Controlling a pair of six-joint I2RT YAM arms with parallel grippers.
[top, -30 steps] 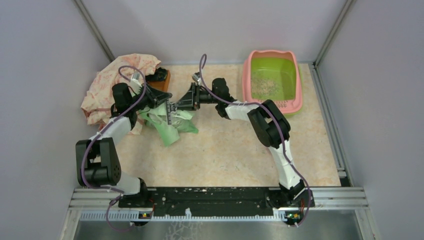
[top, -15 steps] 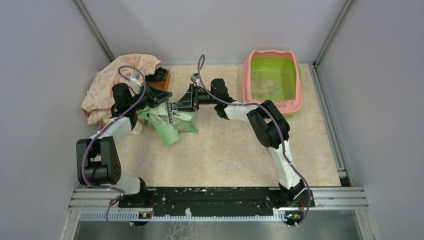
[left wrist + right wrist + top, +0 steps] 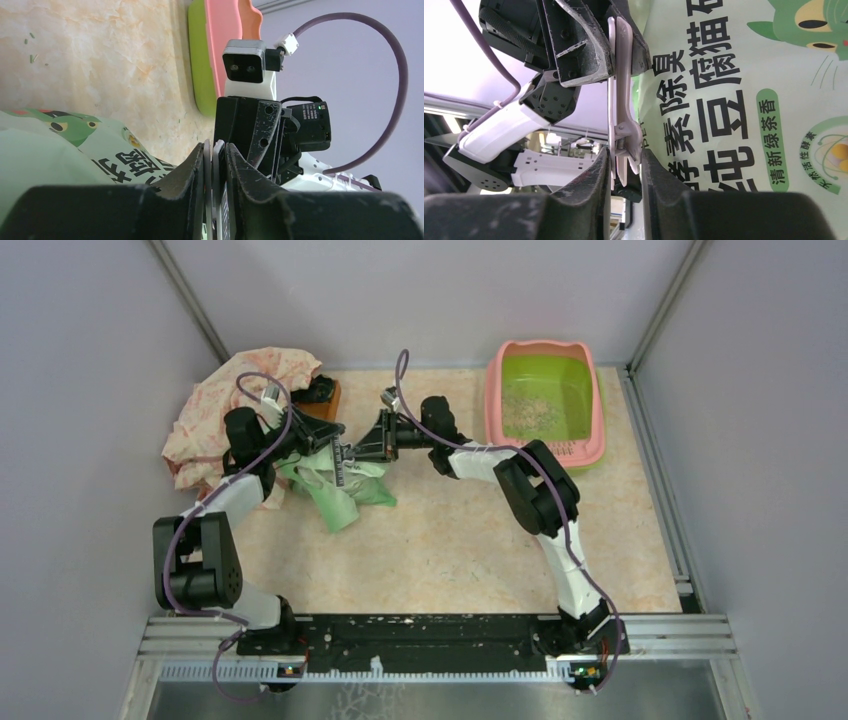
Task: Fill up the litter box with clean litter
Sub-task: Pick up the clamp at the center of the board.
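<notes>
The top external camera sits above and behind the arm bases and looks down, far enough to show the whole tabletop (image 3: 450, 540). The left wrist camera sits very close behind the left fingers (image 3: 187, 172) and faces toward the litter box (image 3: 227, 45). The right wrist camera, equally close behind the right fingers (image 3: 591, 200), faces the opposite way. Both wrist views share the clip (image 3: 218, 165) and the green bag (image 3: 45, 160).

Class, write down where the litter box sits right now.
Top view: the litter box sits in the far right corner, beyond the right arm, well apart from the green bag.
</notes>
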